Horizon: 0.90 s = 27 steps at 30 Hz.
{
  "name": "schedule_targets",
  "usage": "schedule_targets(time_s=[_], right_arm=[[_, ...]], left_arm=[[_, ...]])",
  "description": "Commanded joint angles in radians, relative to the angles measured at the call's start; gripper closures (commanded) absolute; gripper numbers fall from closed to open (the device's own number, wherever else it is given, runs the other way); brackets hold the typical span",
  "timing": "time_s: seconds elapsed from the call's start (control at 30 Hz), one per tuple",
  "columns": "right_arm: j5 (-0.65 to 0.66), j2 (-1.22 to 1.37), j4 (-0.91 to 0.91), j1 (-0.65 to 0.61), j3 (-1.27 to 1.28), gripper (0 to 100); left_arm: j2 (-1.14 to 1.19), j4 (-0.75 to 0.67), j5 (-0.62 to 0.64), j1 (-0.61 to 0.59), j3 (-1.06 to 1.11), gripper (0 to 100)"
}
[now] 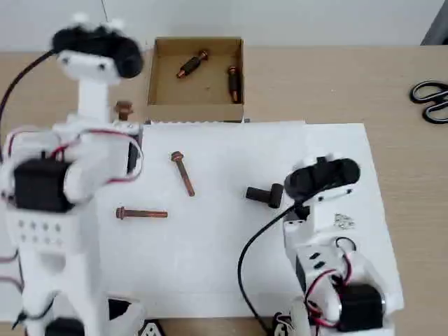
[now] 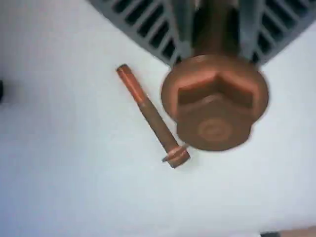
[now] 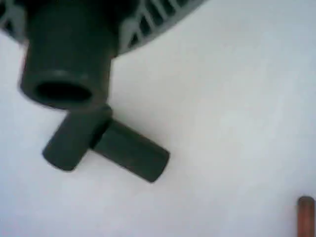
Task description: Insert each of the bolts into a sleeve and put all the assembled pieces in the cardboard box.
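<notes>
Two assembled pieces sit in the cardboard box (image 1: 155,70) at the far side of the table (image 1: 336,77): one piece (image 1: 192,64) near the box's middle, the other piece (image 1: 234,82) close to a side wall, and the two are not touching.

Left gripper (image 2: 215,22): we see its fingers (image 2: 180,24) closed tight on the shank of the held bolt (image 2: 215,101), head pointing at the wrist camera, lifted off the white sheet (image 2: 74,187). In the high view that head (image 1: 124,108) shows near the box's front corner on the left arm's side.

Two loose bolts lie flat on the sheet, well apart from each other: the slanted bolt (image 1: 183,173) closer to the box and the level bolt (image 1: 141,213) closer to the left arm's base. The left wrist view shows a loose bolt on the sheet just beside the held one; we cannot tell which of the two it is.

Right gripper (image 3: 69,29): we see it clamped on the held sleeve (image 3: 66,64), whose open end faces the wrist camera. Right beside it two loose sleeves lie on the sheet, touching at an angle: the first sleeve (image 3: 74,143) and the second sleeve (image 3: 133,155). In the high view we see them as one dark shape just beside the right gripper.

Scissors (image 1: 430,101) lie on the bare table, well off the sheet on the right arm's side.
</notes>
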Motion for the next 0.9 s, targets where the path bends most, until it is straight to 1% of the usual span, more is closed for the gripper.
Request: schedule_targets(time_s=[0.0, 0.1, 0.13, 0.2, 0.33, 0.4, 0.47, 0.57, 0.67, 0.77, 0.87], right_arm=[[0.015, -0.147, -0.030, -0.093, 0.072, 99.5], [0.017, -0.305, -0.030, -0.185, 0.166, 99.5], [0.014, -0.321, -0.030, -0.208, 0.186, 99.5], [0.008, -0.297, -0.035, -0.229, 0.192, 99.5], [0.009, -0.274, -0.122, -0.236, 0.213, 99.5], [0.009, -0.274, -0.166, -0.239, 0.239, 99.5], [0.009, -0.274, -0.200, -0.272, 0.267, 99.5], [0.003, -0.274, -0.237, -0.357, 0.295, 99.5], [0.005, -0.274, -0.315, -0.433, 0.351, 99.5], [0.009, -0.274, -0.417, -0.484, 0.411, 99.5], [0.011, -0.274, -0.492, -0.556, 0.456, 99.5]], left_arm=[[-0.175, -0.052, 0.121, 0.000, 0.180, 100], [-0.348, -0.164, 0.164, -0.005, 0.377, 100], [-0.413, -0.213, 0.173, -0.005, 0.447, 100], [-0.540, -0.319, 0.199, -0.005, 0.604, 100], [-0.799, -0.509, 0.261, 0.002, 0.920, 100], [-0.925, -0.580, 0.290, 0.005, 1.053, 100], [-1.048, -0.637, 0.327, 0.005, 1.178, 100], [-1.198, -0.671, 0.342, 0.005, 1.311, 99], [-1.330, -0.672, 0.344, 0.005, 1.374, 99], [-1.306, -0.671, 0.351, 0.005, 1.385, 99], [-1.303, -0.672, 0.425, 0.005, 1.388, 99]])
